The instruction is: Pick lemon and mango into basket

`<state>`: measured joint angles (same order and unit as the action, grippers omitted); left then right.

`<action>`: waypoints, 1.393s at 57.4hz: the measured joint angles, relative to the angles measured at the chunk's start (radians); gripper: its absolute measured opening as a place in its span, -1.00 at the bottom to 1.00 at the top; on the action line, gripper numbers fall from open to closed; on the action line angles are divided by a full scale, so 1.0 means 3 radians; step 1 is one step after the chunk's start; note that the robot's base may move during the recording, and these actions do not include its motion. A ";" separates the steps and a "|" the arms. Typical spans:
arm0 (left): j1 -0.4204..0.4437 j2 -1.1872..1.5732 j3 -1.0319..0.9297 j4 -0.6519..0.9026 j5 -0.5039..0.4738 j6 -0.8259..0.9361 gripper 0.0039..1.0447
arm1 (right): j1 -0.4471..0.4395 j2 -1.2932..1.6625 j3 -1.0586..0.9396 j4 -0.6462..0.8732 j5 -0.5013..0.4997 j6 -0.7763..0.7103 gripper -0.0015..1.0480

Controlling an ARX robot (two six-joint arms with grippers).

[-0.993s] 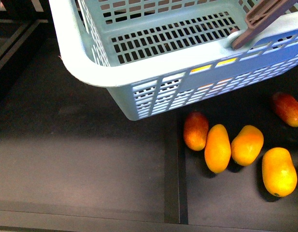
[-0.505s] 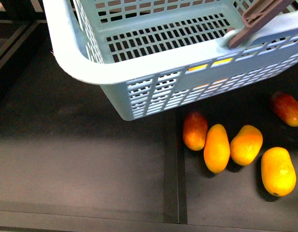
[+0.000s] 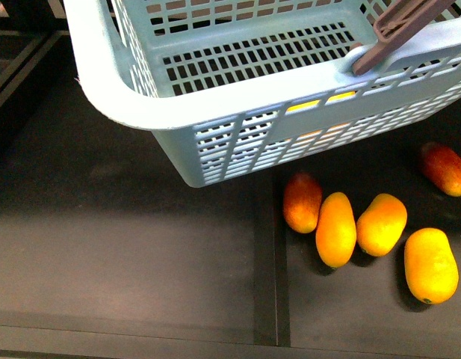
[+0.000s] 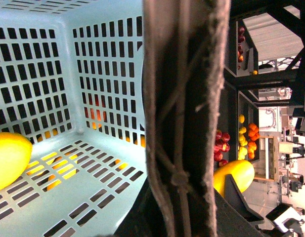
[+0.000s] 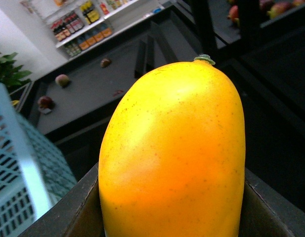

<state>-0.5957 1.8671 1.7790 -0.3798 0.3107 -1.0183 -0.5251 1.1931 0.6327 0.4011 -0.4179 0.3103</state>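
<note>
Since a second ago we record that the basket (image 3: 140, 112) has shifted slightly leftward in the front view, while the five loose mangoes (image 3: 335, 229) below it have kept their places. We find the lemon (image 4: 9, 160) lying inside the basket on its slotted floor, close to a side wall. The basket appears raised and tilted over the dark shelf (image 3: 125, 247). Its brown handle (image 4: 184, 98) runs straight through the left gripper (image 4: 184, 217), which is clamped on it with dark parts flanking both sides. The right gripper (image 5: 172, 212) grasps a yellow-orange mango (image 5: 174, 143), its fingers (image 5: 75, 212) snug against both flanks, just beside the basket's wall. On the shelf, three of the loose mangoes touch in a row.
</note>
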 joint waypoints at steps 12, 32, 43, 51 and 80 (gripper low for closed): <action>0.0000 0.0000 0.0000 0.0000 0.0008 0.0000 -0.89 | 0.0882 -0.0094 0.0205 -0.0027 0.0511 0.0197 0.16; 0.0001 0.0000 0.0000 0.0000 0.0000 0.0000 -0.89 | 0.2110 0.0375 0.0449 0.0275 0.1151 0.0327 0.16; 0.0000 0.0000 0.0000 0.0000 0.0003 -0.0001 -0.89 | 0.2219 0.0640 0.0529 0.0355 0.1330 0.0398 0.16; 0.0000 0.0000 0.0000 0.0000 0.0011 -0.0001 -0.89 | 0.2251 0.0793 0.0642 0.0366 0.1419 0.0465 0.16; 0.0001 0.0011 0.0000 -0.0001 -0.0014 -0.0001 -0.89 | 0.2038 0.0280 0.0347 0.0257 0.1334 0.0540 0.83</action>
<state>-0.5953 1.8706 1.7790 -0.3801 0.3065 -1.0187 0.0864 1.2770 0.7368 0.4782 -0.0177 0.4725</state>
